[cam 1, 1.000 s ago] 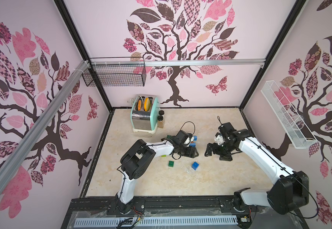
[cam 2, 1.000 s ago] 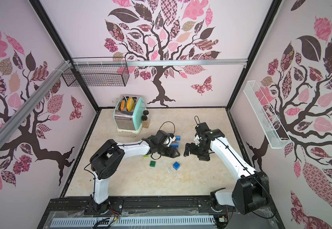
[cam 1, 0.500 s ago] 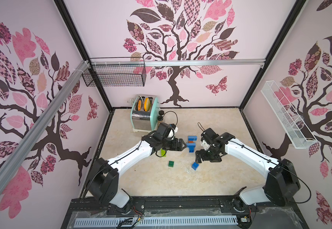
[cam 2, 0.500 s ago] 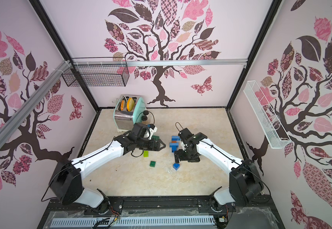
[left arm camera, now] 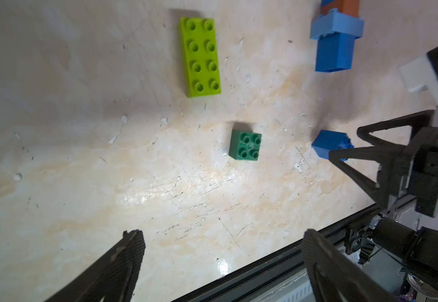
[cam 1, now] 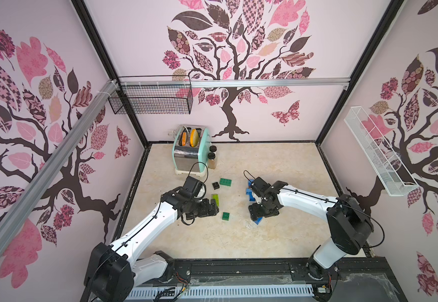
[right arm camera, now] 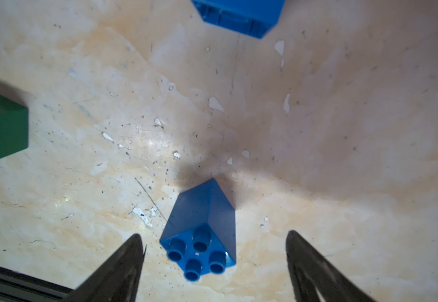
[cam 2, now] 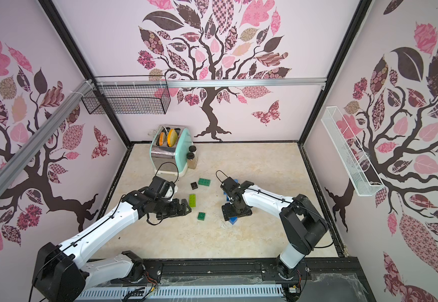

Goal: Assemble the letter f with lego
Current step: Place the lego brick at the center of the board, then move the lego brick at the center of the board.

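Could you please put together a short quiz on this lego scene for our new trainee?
1. True or false: the right pincer is shut on the small blue brick.
2. How many studs does the lime brick show in the left wrist view? A four, B six, C eight.
3. What stands right beside the toaster?
Key: 1 false, its jaws stand apart on either side of the brick, clear of it. 2 C. 3 two dark-capped jars.
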